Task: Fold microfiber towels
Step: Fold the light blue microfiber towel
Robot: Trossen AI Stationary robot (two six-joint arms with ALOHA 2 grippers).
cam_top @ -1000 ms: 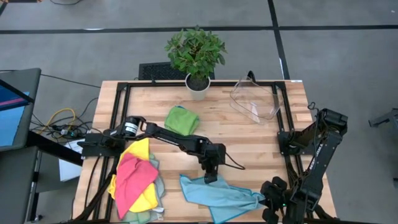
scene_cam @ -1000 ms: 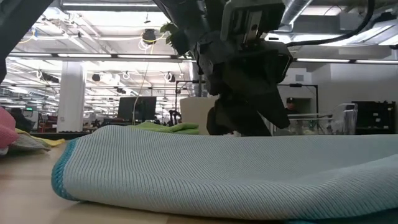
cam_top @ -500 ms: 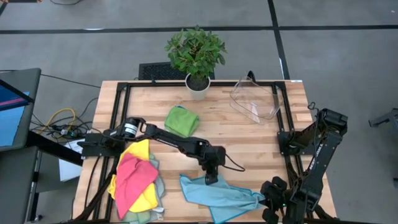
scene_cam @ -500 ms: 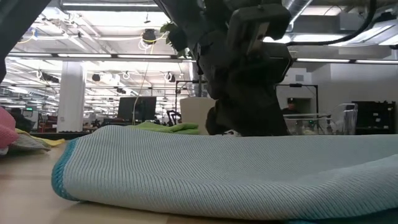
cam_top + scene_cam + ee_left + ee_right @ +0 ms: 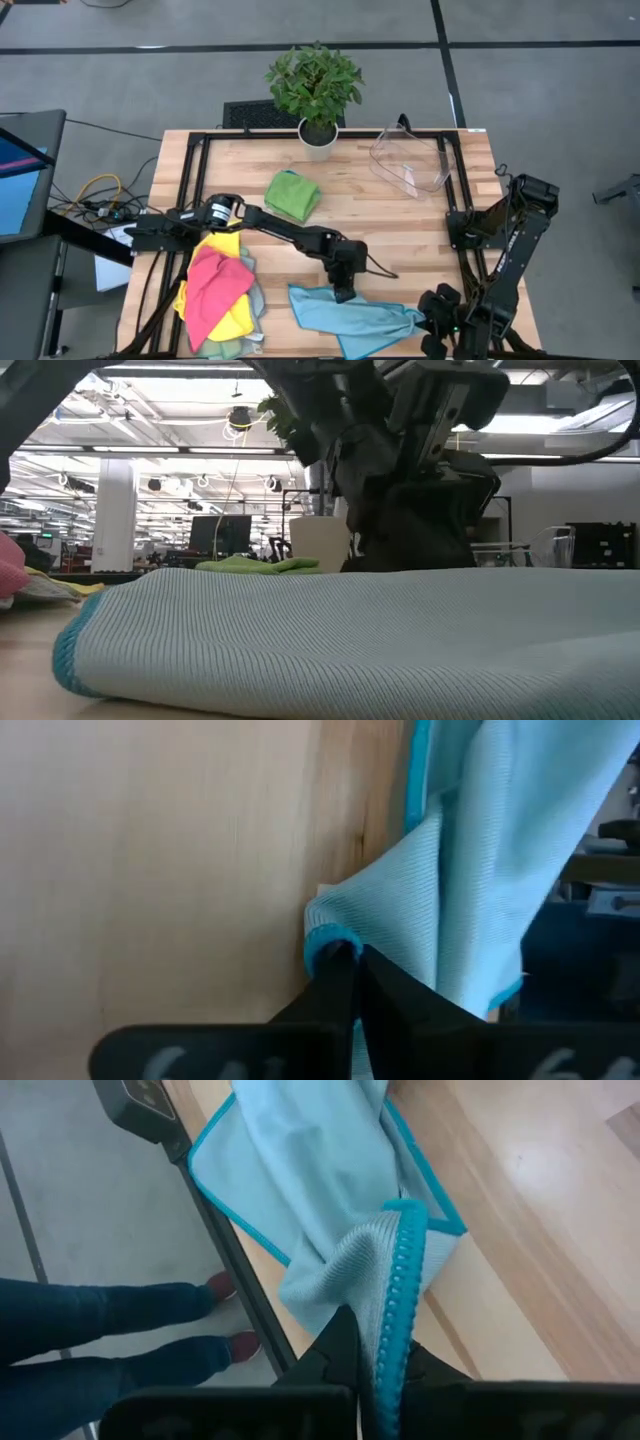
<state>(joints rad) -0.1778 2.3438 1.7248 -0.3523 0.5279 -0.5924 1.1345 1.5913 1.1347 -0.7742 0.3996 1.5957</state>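
A pale teal microfiber towel lies crumpled near the table's front edge, right of the middle. My left gripper is shut on its far edge; the wrist view shows it with the cloth bunched up. At the towel's right corner my right gripper is shut too. A folded bright green towel lies flat toward the back. Pink and yellow towels are heaped at the near left. My left gripper pinches the towel's far edge at its darker teal hem between its two fingers. The fingers slant down from the table's far left side. The cloth rises in a small peak at the fingers, and the rest lies on the table. My right gripper pinches the towel's right corner at its bound teal hem between the two fingers, which slant down from the table's right. The hem stands up as a ridge in the hold, and the rest of the cloth spreads slack over the table's near edge.
A potted plant stands at the back middle. A clear plastic bin lies at the back right. A person's legs stand on the floor by the table's near edge. Bare wood shows between the green towel and the teal one.
My left gripper has sunk a little toward the table's near edge onto the teal towel's far edge and shut on it. In the low view the towel's left end has shifted closer to the camera. My right gripper has kept its hold.
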